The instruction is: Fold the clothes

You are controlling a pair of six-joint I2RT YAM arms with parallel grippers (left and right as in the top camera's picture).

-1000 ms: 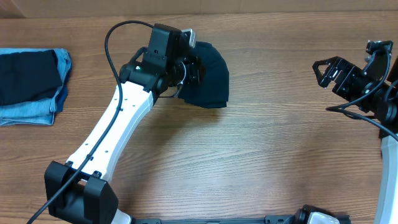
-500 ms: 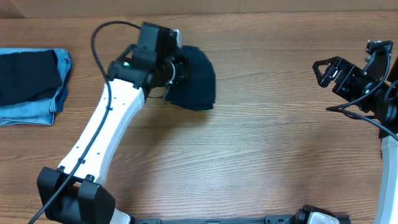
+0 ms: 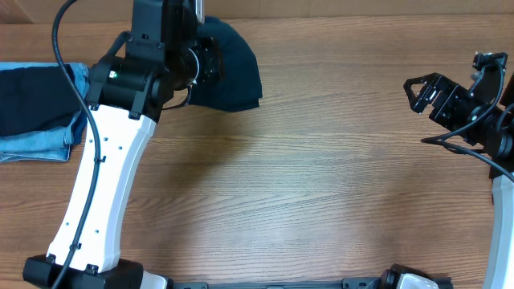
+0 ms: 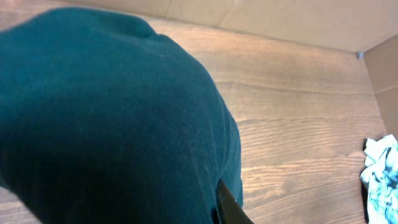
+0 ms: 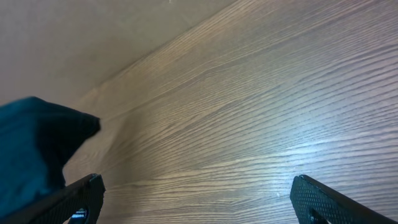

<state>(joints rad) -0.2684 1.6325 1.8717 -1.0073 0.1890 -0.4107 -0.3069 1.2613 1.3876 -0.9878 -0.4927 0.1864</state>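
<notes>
A folded dark navy shirt (image 3: 237,68) hangs at the back of the table, left of centre, and my left gripper (image 3: 207,61) is shut on its left side. The shirt (image 4: 112,124) fills most of the left wrist view, where one dark finger (image 4: 231,208) presses against the cloth. More folded clothes, navy on light blue denim (image 3: 36,108), lie stacked at the far left edge. At the far right my right gripper (image 3: 418,95) stands open over bare wood. In its wrist view the right gripper (image 5: 202,199) holds nothing, with the shirt (image 5: 31,143) far off to the left.
The wooden table (image 3: 321,185) runs up to a cardboard wall (image 4: 280,18) at the back. A crumpled pale blue cloth (image 4: 380,177) shows at the right edge of the left wrist view. The white left arm (image 3: 96,193) slants across the table's left side.
My left arm has swung left and toward the back, carrying the navy shirt with it toward the stack. The right arm has not moved.
</notes>
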